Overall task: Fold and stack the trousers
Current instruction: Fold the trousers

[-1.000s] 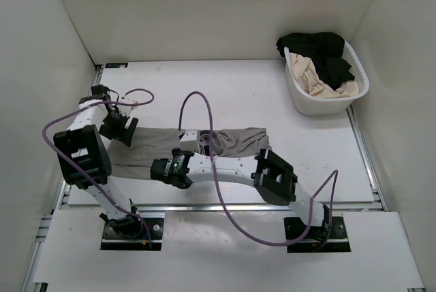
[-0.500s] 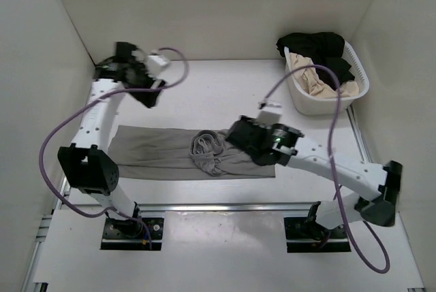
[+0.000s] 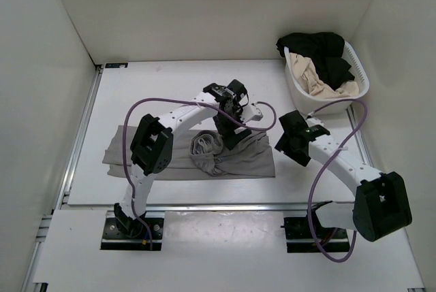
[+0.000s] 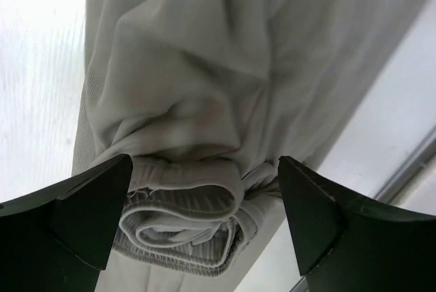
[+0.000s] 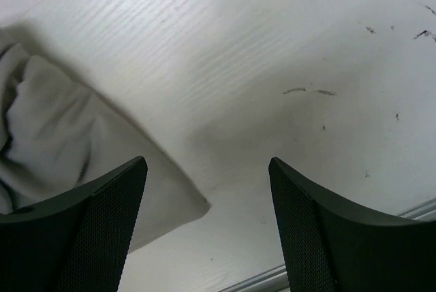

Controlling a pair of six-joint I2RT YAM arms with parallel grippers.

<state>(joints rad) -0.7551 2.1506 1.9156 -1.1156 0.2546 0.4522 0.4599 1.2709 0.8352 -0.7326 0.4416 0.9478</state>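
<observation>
The grey-taupe trousers (image 3: 245,159) lie as a long flat strip across the near table, with the waistband bunched up (image 3: 206,150) in the middle. My left gripper (image 3: 232,134) hovers open just above that bunch. In the left wrist view the rolled ribbed waistband (image 4: 180,220) sits between the spread fingers of the left gripper (image 4: 204,183), untouched. My right gripper (image 3: 290,143) is open and empty just right of the trousers' right end. The right wrist view shows its open jaws (image 5: 208,169) over bare table, with a corner of the trousers (image 5: 88,163) at the left.
A white laundry basket (image 3: 301,100) stands at the back right, holding a black garment (image 3: 320,47) and a beige-cream garment (image 3: 317,79). White walls enclose the table on three sides. A metal rail (image 3: 225,206) runs along the near edge.
My left arm swung from the far left corner to the middle, over the bunched waistband. My right gripper drew back rightward off the trousers. The trousers stayed put.
</observation>
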